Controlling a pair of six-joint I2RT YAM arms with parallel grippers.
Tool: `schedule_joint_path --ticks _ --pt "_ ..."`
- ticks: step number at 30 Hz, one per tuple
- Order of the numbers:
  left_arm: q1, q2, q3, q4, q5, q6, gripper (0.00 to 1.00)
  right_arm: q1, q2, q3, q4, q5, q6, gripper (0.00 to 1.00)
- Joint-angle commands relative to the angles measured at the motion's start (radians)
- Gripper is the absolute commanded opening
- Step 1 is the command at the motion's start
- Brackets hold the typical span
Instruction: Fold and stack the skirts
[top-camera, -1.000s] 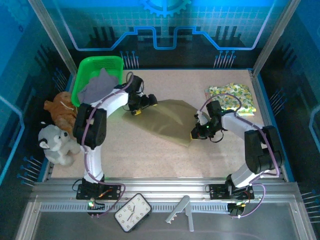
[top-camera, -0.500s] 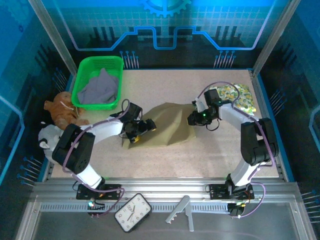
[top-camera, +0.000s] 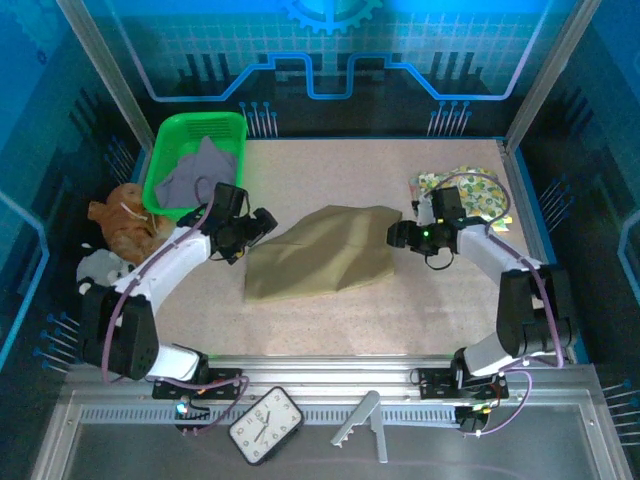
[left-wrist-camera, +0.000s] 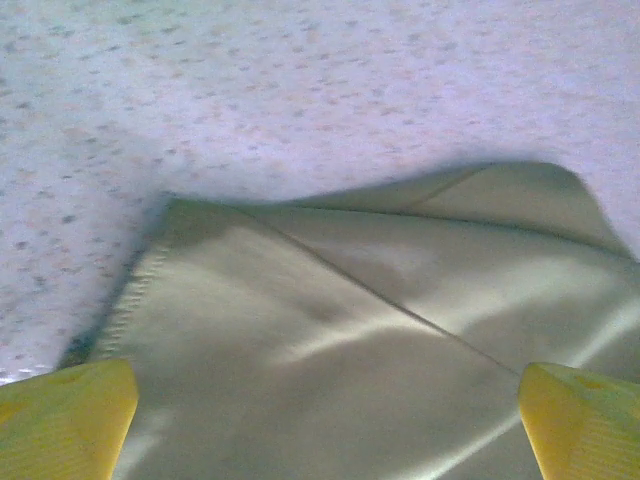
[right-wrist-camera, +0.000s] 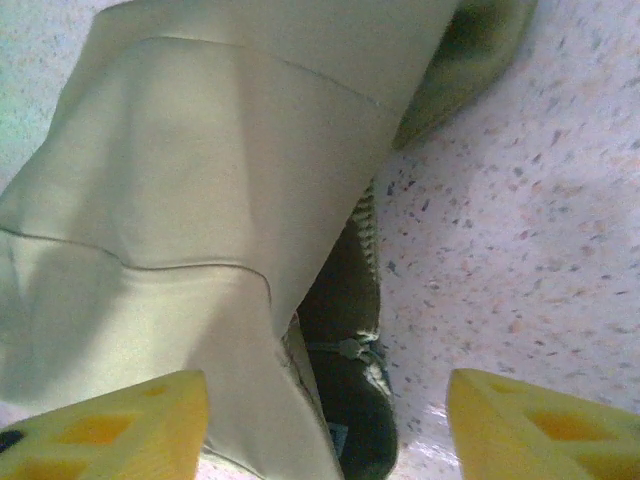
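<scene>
Lying folded in the middle of the surface (top-camera: 330, 170), the olive-khaki skirt (top-camera: 320, 255) looks light, limp and apt to slump open if dragged, so I judge a pinch at a hemmed corner or along the doubled edge the best hold. The left tool (top-camera: 262, 222) and the right tool (top-camera: 393, 236) each stand with fingers spread wide, holding nothing, one just off each end of the cloth. Half a second ago they were at a humped, bunched skirt; now it lies flatter and both have backed away.

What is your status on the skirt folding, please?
Left tool open, right tool open. Olive skirt folded, mid-table. Floral skirt lies far right. No obstruction seen.
</scene>
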Motion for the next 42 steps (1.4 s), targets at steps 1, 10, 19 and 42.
schedule_joint_path --ticks 1,10,19,42 --pt "0.025 0.042 0.016 -0.069 -0.012 0.059 0.99 0.032 0.027 -0.029 0.113 -0.073 -0.053 0.56" --pt "0.061 0.084 0.002 -0.039 0.052 0.077 0.99 0.063 0.077 -0.05 0.152 -0.047 -0.063 0.25" --pt "0.104 0.105 0.004 -0.04 0.096 0.105 0.99 0.059 0.098 -0.031 0.138 -0.092 -0.081 0.3" --pt "0.113 0.281 0.023 0.047 0.294 0.394 0.55 0.005 0.076 0.044 -0.045 -0.084 -0.216 0.0"
